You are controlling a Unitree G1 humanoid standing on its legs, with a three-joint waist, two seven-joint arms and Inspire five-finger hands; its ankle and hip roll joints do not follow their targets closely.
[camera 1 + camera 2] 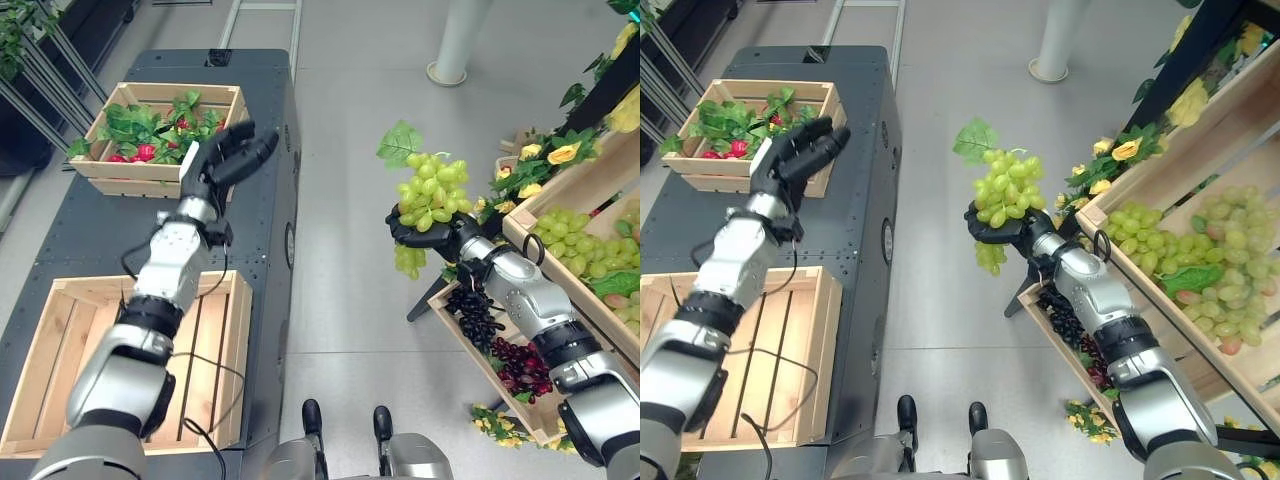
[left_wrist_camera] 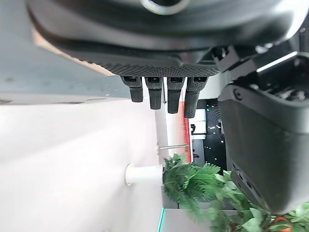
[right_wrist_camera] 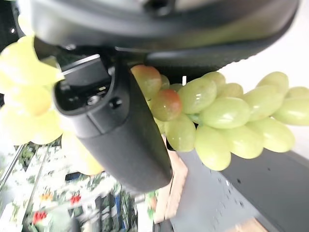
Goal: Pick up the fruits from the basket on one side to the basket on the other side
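Currently listed, item one: bunch of pale green grapes with one green leaf (image 1: 430,195), carried in the right robot hand (image 1: 420,232), whose dark fingers curl round the cluster from below; the right wrist view shows the thumb pressed against the grapes. Position: in the air over the grey floor (image 1: 350,250), between the slanted wooden display crates of green grapes (image 1: 590,235) at the robot's right and the dark grey desk (image 1: 110,215) at its left.

Item two: left robot hand (image 1: 225,155), fingers spread straight, holding nothing, raised above the desk near the far wooden crate of green leaves and red fruit (image 1: 160,135).

Item three: empty slatted wooden crate (image 1: 120,360), near end of the desk, the likely destination.

Risks, as judged: a lower strand of grapes dangles free beneath the fingers and could swing or shed berries in transit. The grip bears on soft, rounded fruit; a tilt of the wrist might let the bunch roll out over the floor. The long reach across the gap may also release the bunch short of the crate rim.
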